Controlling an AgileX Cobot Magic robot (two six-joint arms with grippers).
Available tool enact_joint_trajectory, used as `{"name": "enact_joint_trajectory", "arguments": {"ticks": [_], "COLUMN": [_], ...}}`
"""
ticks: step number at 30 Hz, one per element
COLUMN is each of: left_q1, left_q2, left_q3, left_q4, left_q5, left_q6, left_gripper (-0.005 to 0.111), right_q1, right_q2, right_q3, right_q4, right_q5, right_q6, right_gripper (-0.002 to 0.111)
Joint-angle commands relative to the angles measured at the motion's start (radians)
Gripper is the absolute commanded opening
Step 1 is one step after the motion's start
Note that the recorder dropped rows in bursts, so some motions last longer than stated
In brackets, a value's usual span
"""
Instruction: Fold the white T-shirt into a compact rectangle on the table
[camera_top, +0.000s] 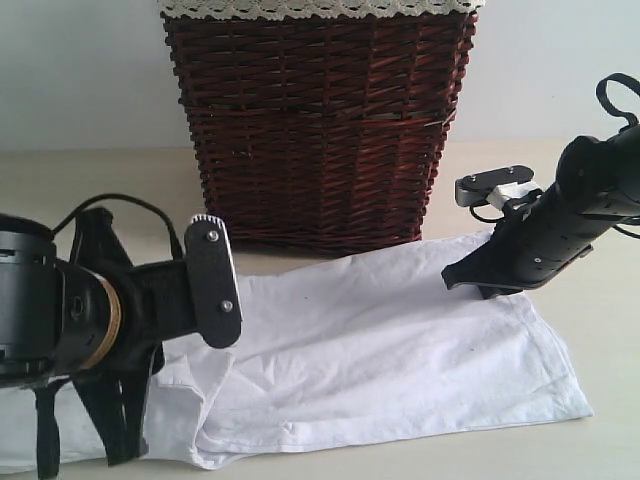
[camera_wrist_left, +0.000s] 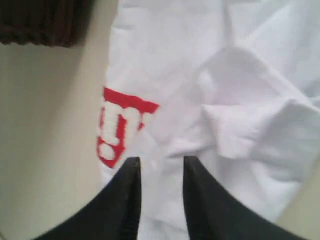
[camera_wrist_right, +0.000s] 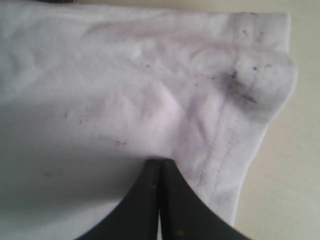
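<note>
- Two end effectors work over the white T-shirt (camera_top: 400, 340), which lies spread along the desk (camera_top: 60, 180) just in front of a dark brown wicker basket (camera_top: 320, 130) with a lace-edged liner (camera_top: 320, 8) at its rim.
- The left end effector (camera_wrist_left: 161, 165) has its fingers slightly spread, with a narrow gap through which white cloth shows. It hangs just beside the red patch (camera_wrist_left: 120, 125) with fuzzy white letters, near the shirt's edge. Whether the tips touch the fabric cannot be told.
- The right end effector (camera_wrist_right: 160, 162) has its fingers pressed together, the tips down on the shirt beside a stitched hem (camera_wrist_right: 220, 140). Whether any cloth is nipped between them cannot be told.
- Dark smudges (camera_wrist_right: 240, 85) mark the shirt's corner by that hem.
- In the exterior view, the shirt's right end lies flat with a straight edge, and its left end is rumpled beneath the left arm.
</note>
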Motion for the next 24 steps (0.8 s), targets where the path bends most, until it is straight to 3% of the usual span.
{"name": "enact_joint_trajectory", "arguments": {"ticks": [1, 4, 11, 16, 24], "left_q1": [-0.027, 0.008, 0.168, 0.177, 0.179], "left_q2": [-0.021, -0.015, 0.081, 0.114, 0.177], "left_q3": [-0.007, 0.022, 0.012, -0.011, -0.046], "left_q4": [-0.314, -0.411, -0.468, -0.567, -0.526], "left_q5": [0.077, 0.029, -0.035, -0.075, -0.224], "left_q6": [0.105, 0.203, 0.208, 0.316, 0.339], "left_gripper": [0.002, 0.0, 0.0, 0.0, 0.0], "right_q1": [-0.009, -0.009, -0.009, -0.009, -0.009], "right_q2": [0.02, 0.02, 0.02, 0.02, 0.02], "right_q3": [0.01, 0.01, 0.01, 0.01, 0.01], "right_q4": [-0.006, -0.004, -0.002, -0.002, -0.002], "right_q5": [0.026, 0.026, 0.039, 0.034, 0.032], "right_q6": [-0.009, -0.009, -0.009, -0.009, -0.009], "right_gripper": [0.0, 0.0, 0.0, 0.0, 0.0]}}
